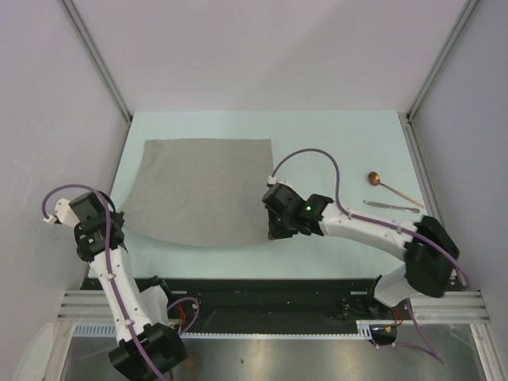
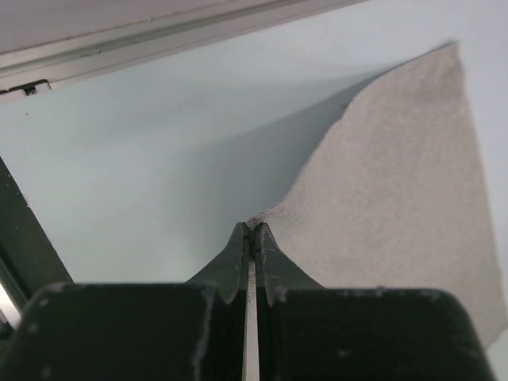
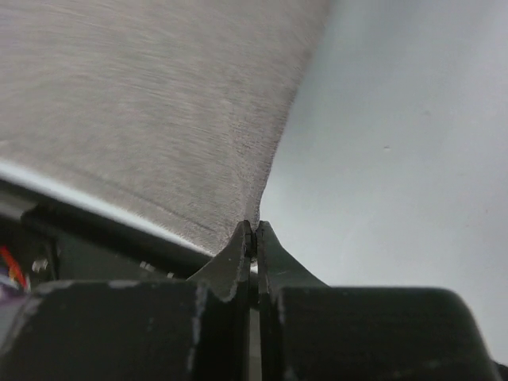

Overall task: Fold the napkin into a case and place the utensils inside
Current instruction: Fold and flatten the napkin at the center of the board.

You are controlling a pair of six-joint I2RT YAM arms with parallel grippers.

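The grey-beige napkin (image 1: 198, 190) lies spread open on the pale table, its near edge lifted and bowed. My left gripper (image 1: 117, 219) is shut on the near left corner, and the left wrist view shows the cloth (image 2: 397, 198) pinched at my left gripper's (image 2: 254, 230) tips. My right gripper (image 1: 272, 231) is shut on the near right corner. In the right wrist view the fabric (image 3: 159, 103) rises out of my right gripper's (image 3: 255, 228) tips. The copper spoon (image 1: 386, 187) and a thin silvery utensil (image 1: 393, 206) lie to the right. No case shows.
Grey enclosure walls with metal posts (image 1: 99, 59) border the table on three sides. A black rail (image 1: 262, 298) runs along the near edge between the arm bases. A purple cable (image 1: 317, 152) loops over the right arm.
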